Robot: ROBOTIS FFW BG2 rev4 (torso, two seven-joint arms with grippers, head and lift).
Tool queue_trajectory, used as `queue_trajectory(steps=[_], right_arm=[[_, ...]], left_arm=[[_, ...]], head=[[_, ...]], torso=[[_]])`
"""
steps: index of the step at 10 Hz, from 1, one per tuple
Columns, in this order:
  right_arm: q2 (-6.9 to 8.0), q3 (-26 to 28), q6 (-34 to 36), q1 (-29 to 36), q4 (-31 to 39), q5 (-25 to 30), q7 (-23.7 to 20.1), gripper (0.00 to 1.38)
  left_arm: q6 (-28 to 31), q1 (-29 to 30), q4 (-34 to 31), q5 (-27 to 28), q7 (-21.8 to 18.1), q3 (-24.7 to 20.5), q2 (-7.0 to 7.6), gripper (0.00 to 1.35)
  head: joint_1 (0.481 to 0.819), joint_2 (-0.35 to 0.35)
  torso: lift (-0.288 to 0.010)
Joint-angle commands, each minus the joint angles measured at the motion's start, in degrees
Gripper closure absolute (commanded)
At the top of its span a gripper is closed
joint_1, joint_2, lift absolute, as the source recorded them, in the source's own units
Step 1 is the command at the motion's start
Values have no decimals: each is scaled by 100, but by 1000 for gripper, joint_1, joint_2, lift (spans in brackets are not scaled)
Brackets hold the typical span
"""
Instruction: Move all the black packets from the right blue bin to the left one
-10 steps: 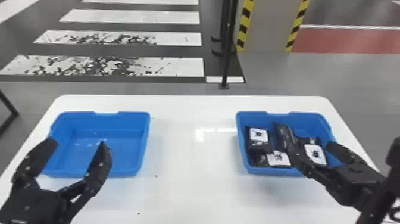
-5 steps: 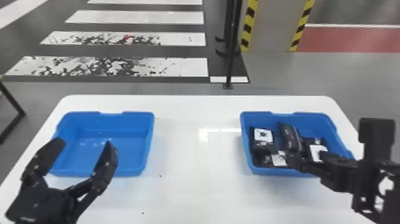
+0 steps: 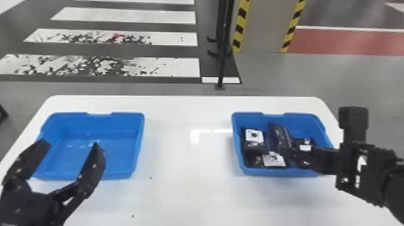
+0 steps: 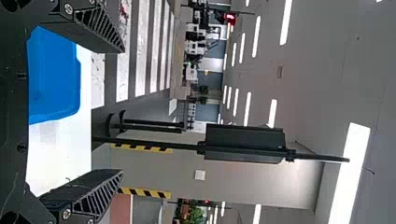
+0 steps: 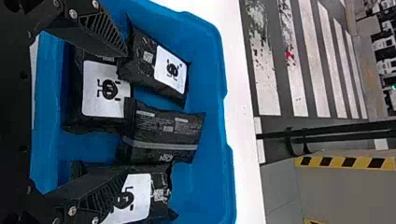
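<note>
Right tool (image 5: 126,111), left tool (image 3: 71,145): fingers apart. Glossy black plastic packet (image 5: 164,133) looks light, soft, slippery; pinch across middle.

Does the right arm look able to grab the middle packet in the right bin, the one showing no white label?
Probably yes: the right gripper is open, with the packet lined up between its fingers, though labelled packets crowd close on either side.

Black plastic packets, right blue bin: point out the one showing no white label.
The glossy black packet with the grey stripe; the other three packets show white labels.
</note>
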State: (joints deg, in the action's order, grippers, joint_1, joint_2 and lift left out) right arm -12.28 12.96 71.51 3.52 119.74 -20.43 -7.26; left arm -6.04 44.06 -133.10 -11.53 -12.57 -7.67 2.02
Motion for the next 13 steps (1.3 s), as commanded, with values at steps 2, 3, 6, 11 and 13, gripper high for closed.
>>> queue_trajectory(steps=[2,3,6,11,13], right_arm=[[-64,-5,344,-366,-562,-94,-3,151],[-73,-17,387,-479,-717,-139,-3,151],[-108,-200,373,-816,-1209,-242,-3,182],[-108,-257,429,-1069,-1687,-539,164,185],[-108,-302,429,-1182,-1996,-768,190,193]], left_arm=[[-86,-47,70,-1,-9,13,0,116],[-100,-47,84,-1,-9,13,0,116],[-142,-89,127,-1,-18,13,0,116],[-156,-117,169,-13,-44,13,0,116],[-184,-145,197,-13,-53,25,0,116]], head=[[695,-72],[695,-75],[695,-68],[695,-51],[695,-46]], torso=[[-140],[-140],[-140],[-140],[-140]])
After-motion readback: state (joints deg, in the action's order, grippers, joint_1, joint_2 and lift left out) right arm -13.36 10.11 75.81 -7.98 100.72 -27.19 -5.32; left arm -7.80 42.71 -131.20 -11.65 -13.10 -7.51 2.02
